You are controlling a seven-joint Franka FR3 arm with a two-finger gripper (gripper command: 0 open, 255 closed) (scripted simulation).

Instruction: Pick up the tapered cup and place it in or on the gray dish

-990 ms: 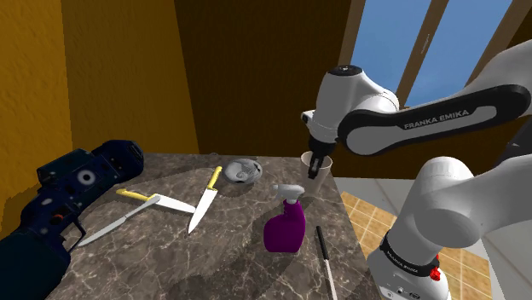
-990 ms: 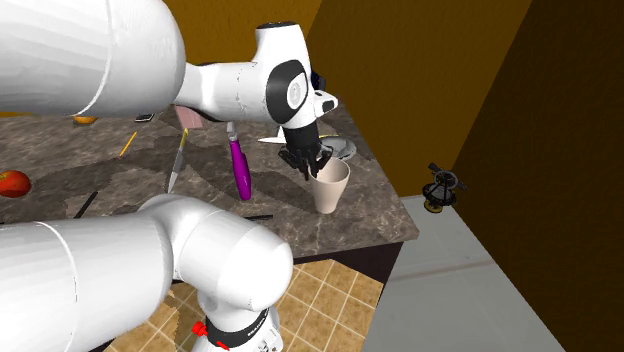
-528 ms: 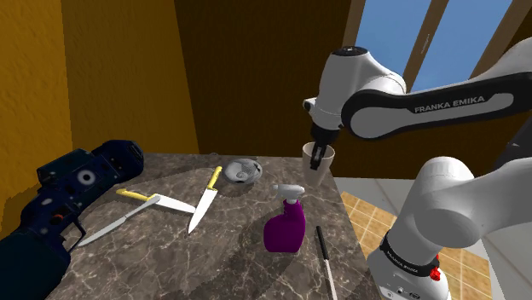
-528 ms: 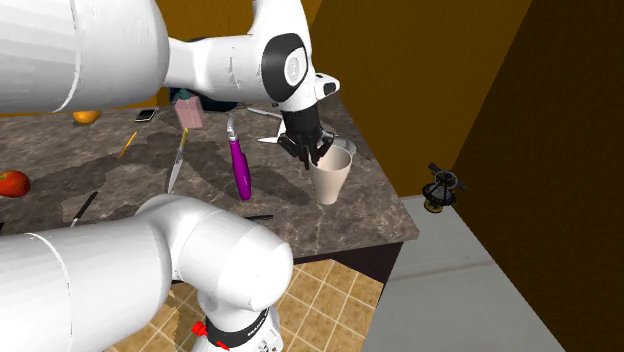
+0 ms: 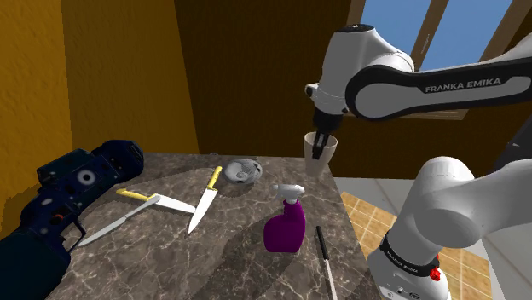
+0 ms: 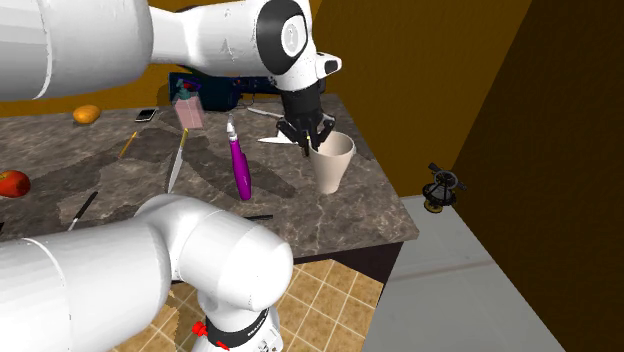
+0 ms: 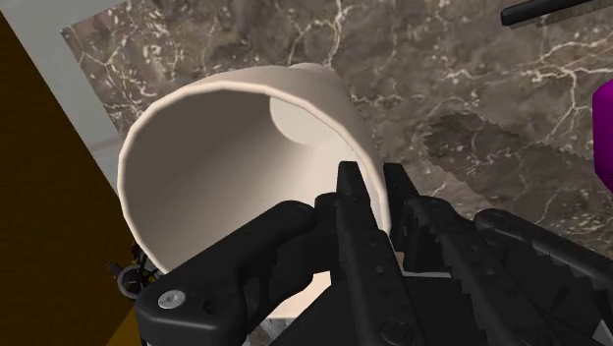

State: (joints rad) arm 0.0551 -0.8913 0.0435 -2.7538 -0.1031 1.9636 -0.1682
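The marble table (image 5: 230, 256) fills the lower half of the shoulder view. Over its far right corner the white arm (image 5: 409, 85) holds its gripper (image 5: 319, 150) pointing down. The jaws are clenched on the rim of the pale tapered cup (image 5: 321, 162), one finger inside the wall and one outside, as the wrist view makes plain. The cup hangs right of centre in the frame and looks to be clear of the stone.

I'd say the pick is made and the carry is in hand. The next move calls for a swing toward the frame's left and down to the gray dish (image 5: 242, 173), which sits near the table's back edge, lower left of the cup, then a gentle release.

Counting down by size: one dark blue machine (image 5: 68, 196), one purple spray bottle (image 5: 286, 226), three knives (image 5: 203, 203) as far as I can tell, one more black-handled knife (image 5: 325, 256), one dish, one cup.
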